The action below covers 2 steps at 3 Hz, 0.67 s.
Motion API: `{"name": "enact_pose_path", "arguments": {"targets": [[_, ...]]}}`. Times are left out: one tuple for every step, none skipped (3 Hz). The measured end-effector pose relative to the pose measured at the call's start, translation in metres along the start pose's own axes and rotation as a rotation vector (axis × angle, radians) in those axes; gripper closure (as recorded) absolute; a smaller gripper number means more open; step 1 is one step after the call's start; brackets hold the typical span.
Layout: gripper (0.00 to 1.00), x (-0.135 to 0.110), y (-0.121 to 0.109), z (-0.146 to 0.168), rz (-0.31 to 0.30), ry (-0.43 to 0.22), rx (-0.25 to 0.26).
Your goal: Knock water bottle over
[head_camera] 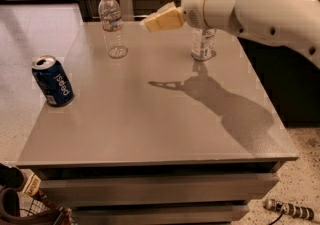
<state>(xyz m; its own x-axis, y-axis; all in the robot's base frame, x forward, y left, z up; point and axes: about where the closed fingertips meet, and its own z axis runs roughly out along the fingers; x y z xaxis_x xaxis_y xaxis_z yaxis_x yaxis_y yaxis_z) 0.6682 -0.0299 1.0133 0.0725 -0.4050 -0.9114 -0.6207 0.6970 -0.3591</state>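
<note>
The water bottle (pixel 112 24) is small, clear and ribbed, with a white cap and a narrow red-and-white label band. It stands upright at the far left of the grey table (pixel 150 119). My gripper (pixel 150 22) hangs above the table's far middle, to the right of the bottle and about level with its upper half, with a clear gap between them. Its cream fingers (pixel 165 19) point left toward the bottle and are wide open, holding nothing. The white arm reaches in from the right.
A second clear bottle with a large white-blue label (pixel 202 44) stands at the far right, partly behind the arm. A blue Pepsi can (pixel 52 81) stands near the left edge. A dark counter runs behind and right of the table.
</note>
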Motion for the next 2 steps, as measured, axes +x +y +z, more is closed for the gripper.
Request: {"name": "enact_pose_path", "arguments": {"targets": [[0.00,0.019,0.019,0.034,0.085,-0.082,-0.002],[0.00,0.030,0.037,0.067,0.164,-0.155,-0.017]]}}
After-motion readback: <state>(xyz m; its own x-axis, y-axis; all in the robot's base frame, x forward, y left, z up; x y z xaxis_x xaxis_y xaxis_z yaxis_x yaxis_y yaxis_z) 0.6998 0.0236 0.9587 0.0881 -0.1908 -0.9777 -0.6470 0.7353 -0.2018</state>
